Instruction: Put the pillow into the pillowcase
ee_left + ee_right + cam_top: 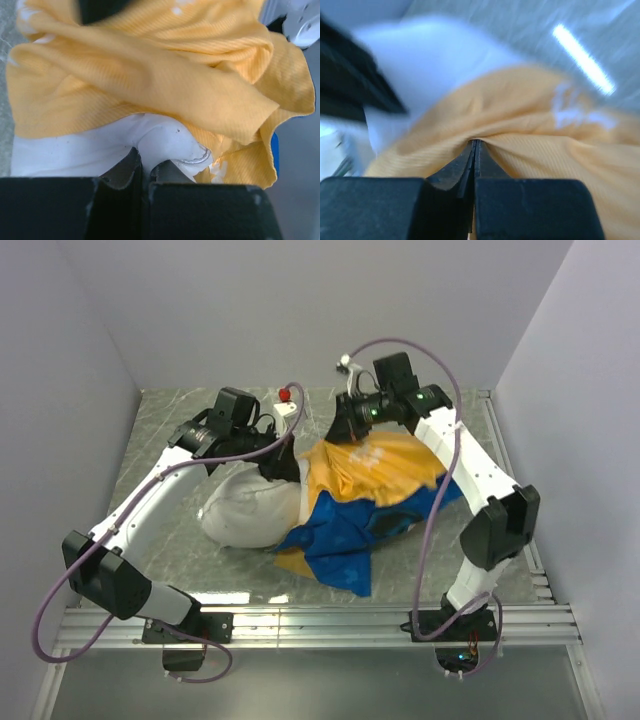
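The white pillow (252, 508) lies mid-table with its right end under the pillowcase (385, 475), whose orange-yellow face is up and whose blue face (345, 530) spills toward the front. My left gripper (284, 466) is shut on a pinch of the white pillow (165, 140) at the case's mouth, with orange-yellow pillowcase (165, 75) draped just beyond. My right gripper (347, 435) is at the far edge of the case, shut on a fold of the orange-yellow pillowcase (530, 150). The white pillow (430, 65) shows blurred behind that fold.
A small white block with a red knob (289, 398) sits on my left gripper, above the grey marbled table (160, 440) at the back. Grey walls close in the left, back and right. A metal rail (320, 625) runs along the near edge by both arm bases.
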Controlling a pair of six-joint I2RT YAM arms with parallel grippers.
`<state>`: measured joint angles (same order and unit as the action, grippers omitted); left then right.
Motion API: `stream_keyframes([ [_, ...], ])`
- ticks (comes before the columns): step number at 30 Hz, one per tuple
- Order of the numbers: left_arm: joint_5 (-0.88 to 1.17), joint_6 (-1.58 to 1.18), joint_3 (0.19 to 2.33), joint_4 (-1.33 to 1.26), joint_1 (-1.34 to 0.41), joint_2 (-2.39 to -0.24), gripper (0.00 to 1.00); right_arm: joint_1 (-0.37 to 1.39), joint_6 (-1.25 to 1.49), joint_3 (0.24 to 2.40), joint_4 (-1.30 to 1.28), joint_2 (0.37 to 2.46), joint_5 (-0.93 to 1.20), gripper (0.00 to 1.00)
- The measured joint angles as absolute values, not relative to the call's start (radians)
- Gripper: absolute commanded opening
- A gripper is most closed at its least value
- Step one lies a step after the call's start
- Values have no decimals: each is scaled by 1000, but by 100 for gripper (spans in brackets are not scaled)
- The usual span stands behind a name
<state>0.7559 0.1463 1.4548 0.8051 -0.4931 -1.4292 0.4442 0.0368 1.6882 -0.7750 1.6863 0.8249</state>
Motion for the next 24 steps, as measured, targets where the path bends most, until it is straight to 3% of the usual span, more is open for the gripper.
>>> stream_keyframes([
  [3, 780, 43, 1414, 725, -467, -1429, 0, 438, 31, 1863, -757, 1785, 765, 27],
  [6, 818, -81, 1371, 631, -420, -1431, 1, 425, 26, 1978, -755, 1843, 701, 72],
  [7, 828, -112, 1364, 604, -405, -1435, 1, 414, 25, 2011, -755, 1853, 691, 92],
  [12, 876, -265, 1356, 467, -299, -1489, 1, 301, -5, 2099, -753, 1793, 649, 95],
  [15, 922, -346, 1355, 414, -218, -1547, 1, 202, -48, 2076, -747, 1655, 577, 92],
  [21, 945, -375, 1357, 383, -175, -1581, 1, 108, -121, 1596, -565, 1164, 428, 76],
  [24, 945, -344, 1374, 404, -192, -1581, 1, 78, -151, 1449, -449, 1094, 406, 75],
])
